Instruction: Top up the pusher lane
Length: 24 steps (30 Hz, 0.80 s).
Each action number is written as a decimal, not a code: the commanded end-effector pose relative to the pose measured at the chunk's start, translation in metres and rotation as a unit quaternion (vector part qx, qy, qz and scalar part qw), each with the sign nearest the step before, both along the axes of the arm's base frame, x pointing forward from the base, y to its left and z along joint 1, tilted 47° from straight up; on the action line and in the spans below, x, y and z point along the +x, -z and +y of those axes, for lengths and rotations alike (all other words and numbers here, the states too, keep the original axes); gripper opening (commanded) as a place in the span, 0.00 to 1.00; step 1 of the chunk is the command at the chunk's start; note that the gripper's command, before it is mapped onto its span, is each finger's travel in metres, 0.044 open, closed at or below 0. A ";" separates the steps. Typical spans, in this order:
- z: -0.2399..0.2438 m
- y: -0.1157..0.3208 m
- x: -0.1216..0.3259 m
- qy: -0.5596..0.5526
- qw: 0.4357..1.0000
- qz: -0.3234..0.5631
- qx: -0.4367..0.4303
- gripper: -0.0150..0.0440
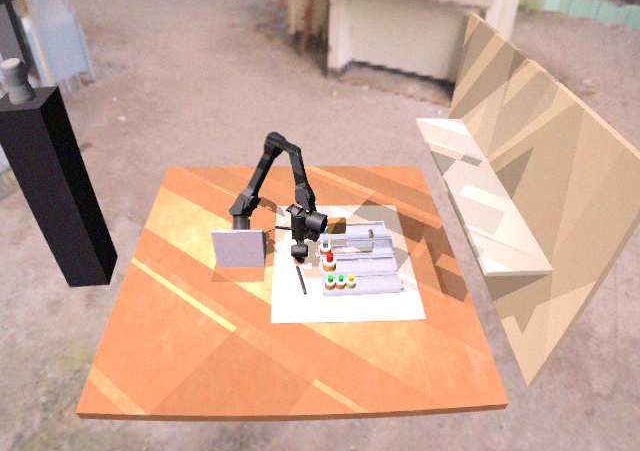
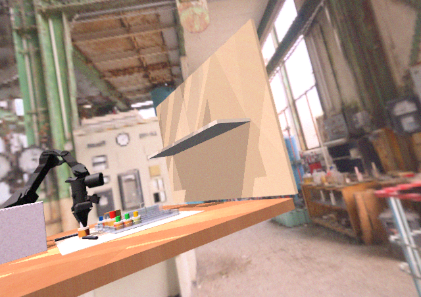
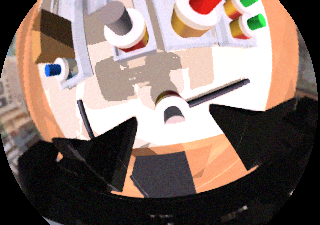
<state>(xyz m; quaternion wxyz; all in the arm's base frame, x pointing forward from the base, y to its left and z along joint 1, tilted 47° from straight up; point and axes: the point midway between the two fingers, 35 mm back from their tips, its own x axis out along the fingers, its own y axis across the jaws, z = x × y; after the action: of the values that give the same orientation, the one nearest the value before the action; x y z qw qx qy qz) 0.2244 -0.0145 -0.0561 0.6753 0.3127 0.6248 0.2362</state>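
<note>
The loose jar (image 2: 83, 232) (image 3: 172, 107), amber with a white collar and pale grey cap, stands upright on the white mat in front of the lanes. A similar grey-capped jar (image 1: 325, 248) (image 3: 126, 30) stands at the front of the sprung lane (image 1: 383, 245) (image 3: 136, 55), behind its low front stop. The pusher plate behind it cannot be made out clearly. My gripper (image 1: 299, 256) (image 2: 82, 223) (image 3: 174, 113) is open and empty, pointing down just above the loose jar, with the jar's cap between the fingertips in the wrist view.
A large red-capped jar (image 1: 329, 262) (image 2: 112, 214) (image 3: 192, 17) stands in the neighbouring lane. Small green- and yellow-capped jars stand beyond it. A blue-capped jar (image 3: 62, 70) and brown box (image 1: 337, 224) (image 3: 52, 37) are opposite. Dark rods (image 1: 301, 279) (image 3: 220, 92) flank the loose jar. A grey panel (image 1: 239, 248) stands nearby.
</note>
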 end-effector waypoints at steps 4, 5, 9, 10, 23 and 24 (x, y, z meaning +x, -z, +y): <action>0.009 0.008 0.000 0.001 1.000 0.003 0.004 1.00; 0.011 0.009 0.000 0.001 1.000 0.003 0.004 1.00; 0.015 0.013 0.000 0.001 1.000 0.002 0.004 1.00; 0.016 0.013 0.000 0.001 1.000 0.002 0.004 1.00; 0.016 0.013 0.000 0.001 1.000 0.002 0.004 0.57; 0.016 0.013 0.000 0.001 1.000 0.002 0.004 0.55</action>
<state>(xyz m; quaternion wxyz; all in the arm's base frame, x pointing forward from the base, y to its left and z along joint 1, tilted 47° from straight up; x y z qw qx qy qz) 0.2247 0.0010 -0.0695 0.6730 0.3153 0.6254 0.2378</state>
